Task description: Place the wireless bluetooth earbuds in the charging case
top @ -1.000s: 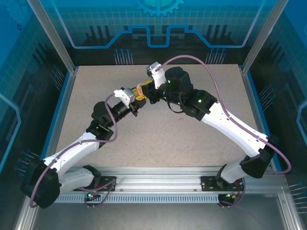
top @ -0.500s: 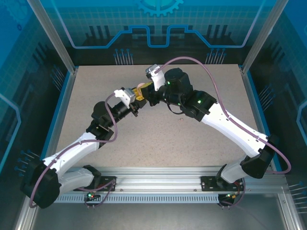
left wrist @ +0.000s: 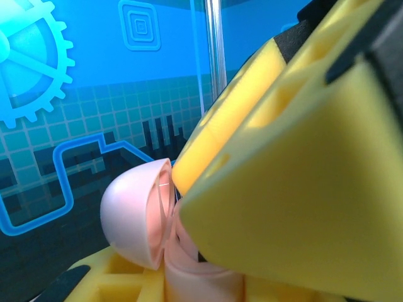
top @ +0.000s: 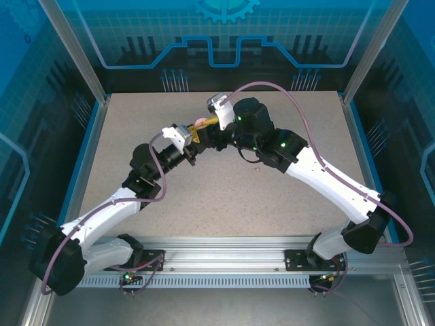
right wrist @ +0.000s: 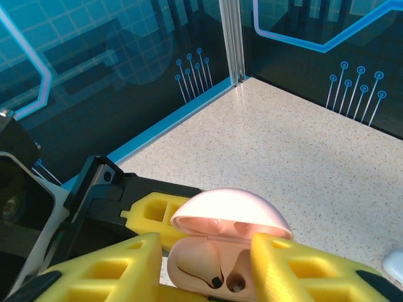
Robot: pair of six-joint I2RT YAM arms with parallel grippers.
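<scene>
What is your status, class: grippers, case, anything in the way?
Left gripper shut on case. Right gripper open, astride it. Lid up, one bud seated. Second slot unobstructed.

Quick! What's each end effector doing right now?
Left end effector: closed, holding the open pink charging case.
Right end effector: open at the case, holding nothing.

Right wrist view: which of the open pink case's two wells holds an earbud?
The picture-left well, filled by a pinkish earbud; the other well looks hollow.
</scene>
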